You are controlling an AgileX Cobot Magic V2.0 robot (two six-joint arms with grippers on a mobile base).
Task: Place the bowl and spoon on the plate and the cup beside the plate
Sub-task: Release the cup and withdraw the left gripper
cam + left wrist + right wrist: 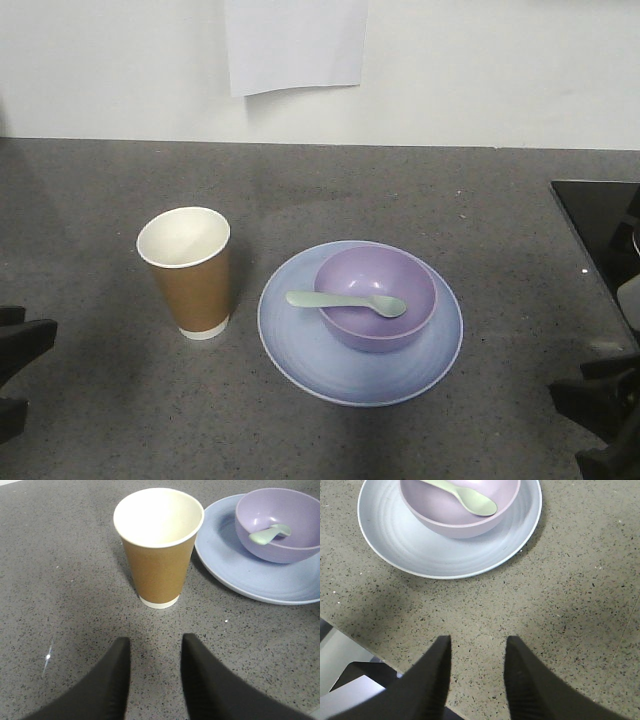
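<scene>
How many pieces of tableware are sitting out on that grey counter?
4. A brown cup stands left of the plate, apart from it; the purple bowl sits on the plate; the green spoon rests in the bowl, handle over its rim.

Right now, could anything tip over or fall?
Maybe two things. The cup is tall, empty and stands straight ahead of the open left claw, so a forward nudge might topple it. The spoon only leans on the bowl rim, handle sticking out, so a bump to the plate could flip it out.

Brown cup (190, 275), lavender bowl (378, 300), mint spoon (345, 302), blue-lilac plate (300, 345).
</scene>
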